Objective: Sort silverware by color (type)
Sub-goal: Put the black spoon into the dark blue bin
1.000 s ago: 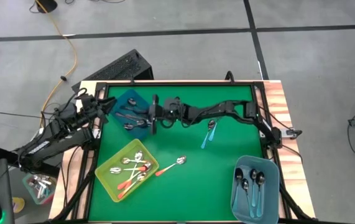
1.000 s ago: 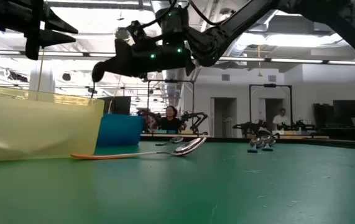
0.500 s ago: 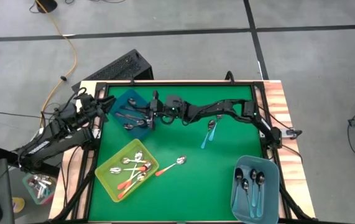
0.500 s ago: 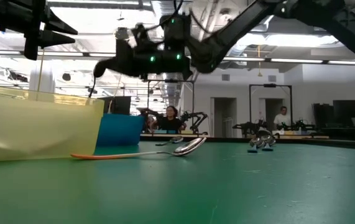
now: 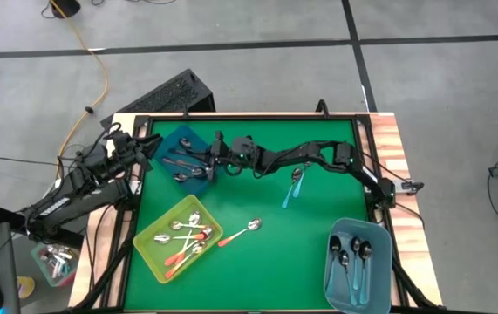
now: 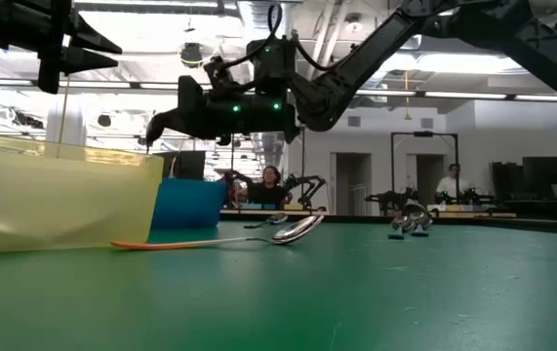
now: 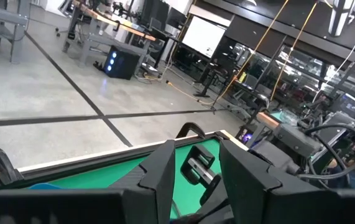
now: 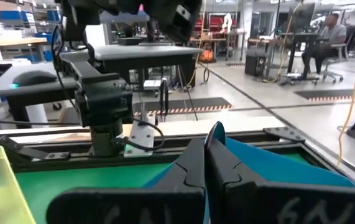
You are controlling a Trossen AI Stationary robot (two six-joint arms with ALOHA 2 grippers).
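Right hand (image 5: 211,160) above the blue bin (image 5: 172,144), fingers closed on a dark spoon (image 8: 215,133); left hand (image 5: 139,146) idle at the worktop's (image 5: 318,253) edge, fingers apart

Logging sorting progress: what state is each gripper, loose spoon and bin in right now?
Right gripper: jaws shut on dark spoon, over blue bin.
Left gripper: jaws open, parked left of blue bin.
Orange-handled spoon: loose on mat.
Teal-handled spoon: loose on mat.
Blue bin: holds dark spoons.
Yellow bin: holds orange-handled spoons.
Light-blue bin: holds teal-handled spoons.
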